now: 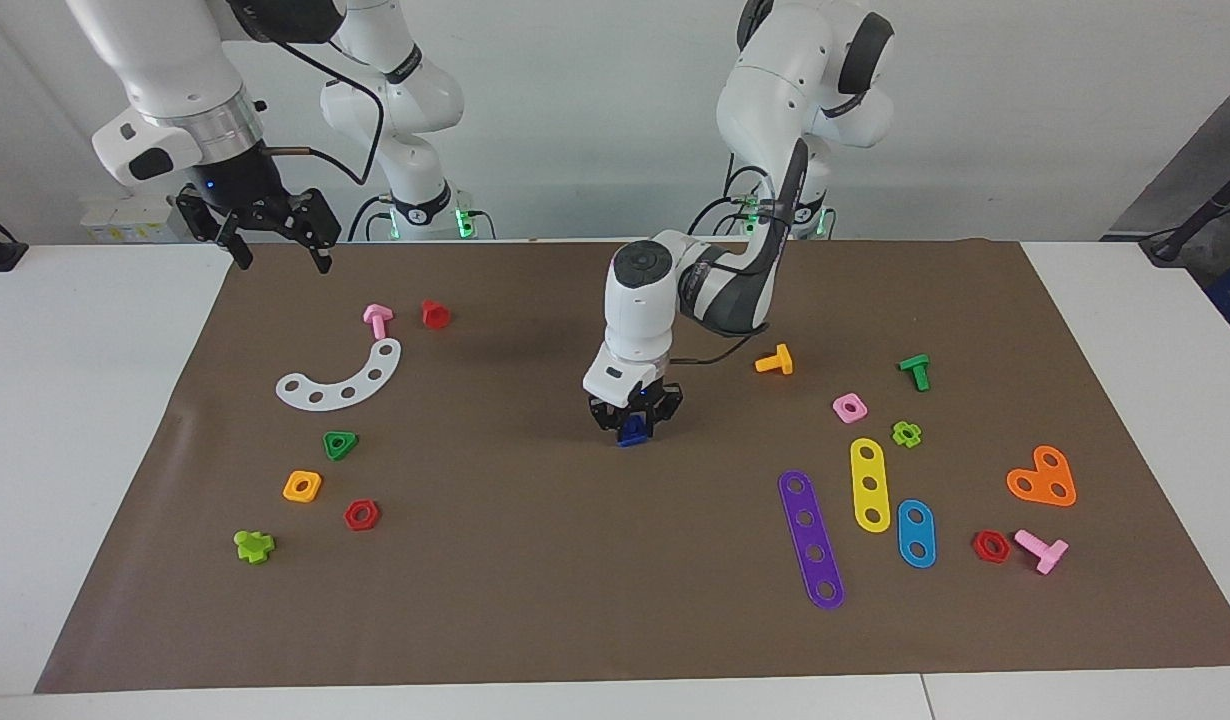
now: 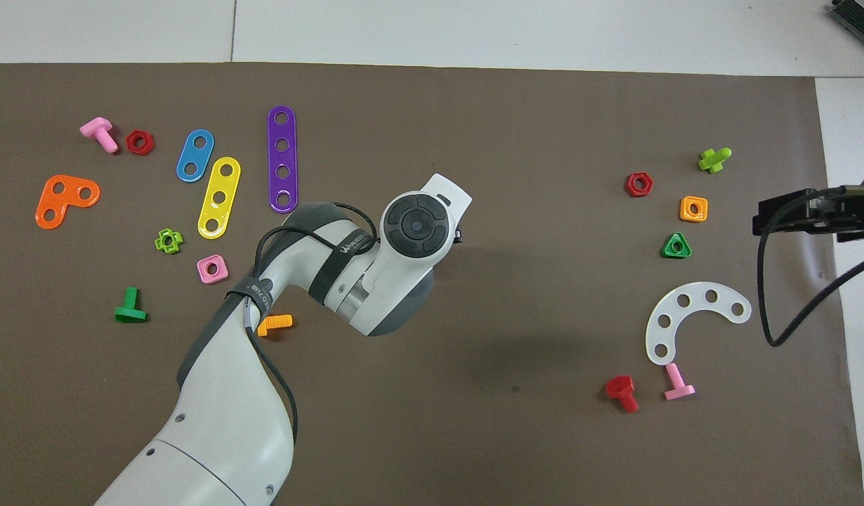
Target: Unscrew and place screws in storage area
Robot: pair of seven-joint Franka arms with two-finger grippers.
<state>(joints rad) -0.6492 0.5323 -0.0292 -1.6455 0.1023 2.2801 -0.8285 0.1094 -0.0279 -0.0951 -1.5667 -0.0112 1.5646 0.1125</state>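
My left gripper (image 1: 633,422) points straight down at the middle of the brown mat (image 1: 535,560) and is shut on a dark-blue screw (image 1: 632,435). The screw sits at mat level; whether it touches the mat I cannot tell. From overhead, the left arm's wrist (image 2: 418,225) hides both gripper and screw. The storage area lies toward the right arm's end, marked by the white curved strip (image 1: 342,380), green triangle nut (image 1: 340,444), orange square nut (image 1: 302,486) and red hexagon nut (image 1: 361,515). My right gripper (image 1: 280,250) waits open in the air above the mat's right edge.
A pink bolt (image 1: 377,320), a red bolt (image 1: 435,314) and a lime cross piece (image 1: 254,545) lie around the storage area. Toward the left arm's end lie an orange bolt (image 1: 775,360), a green bolt (image 1: 915,371), a pink square nut (image 1: 849,407), and purple (image 1: 811,538), yellow and blue strips.
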